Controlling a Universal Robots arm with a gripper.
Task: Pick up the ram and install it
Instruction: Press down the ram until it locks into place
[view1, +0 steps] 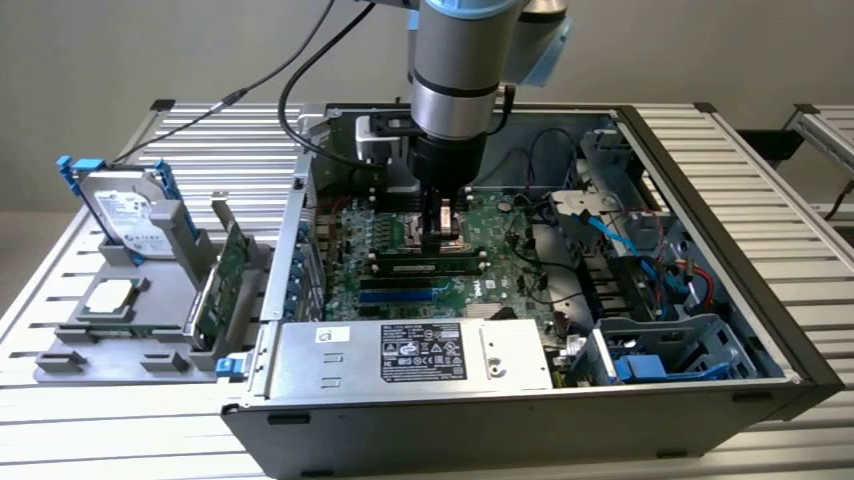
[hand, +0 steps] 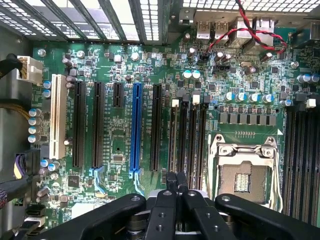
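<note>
The ram (view1: 430, 265), a narrow green stick with black chips, stands on edge in a black slot of the motherboard (view1: 501, 285), on the near side of the processor socket (hand: 243, 175). My gripper (view1: 441, 238) hangs straight down just above and behind the stick, with its fingers shut and nothing visible between them. The wrist view looks down past the shut gripper (hand: 176, 181) onto the row of black memory slots (hand: 189, 135). Seen from straight above, I cannot tell the stick apart from the slots there.
The open case's walls (view1: 694, 180) ring the motherboard. A power supply (view1: 414, 352) sits at the front, blue cables (view1: 614, 240) and a drive cage (view1: 661, 350) at the exterior view's right. A grey tray (view1: 80, 360) at the left holds a hard drive (view1: 127, 215), a processor (view1: 110, 297) and a green card (view1: 220, 275).
</note>
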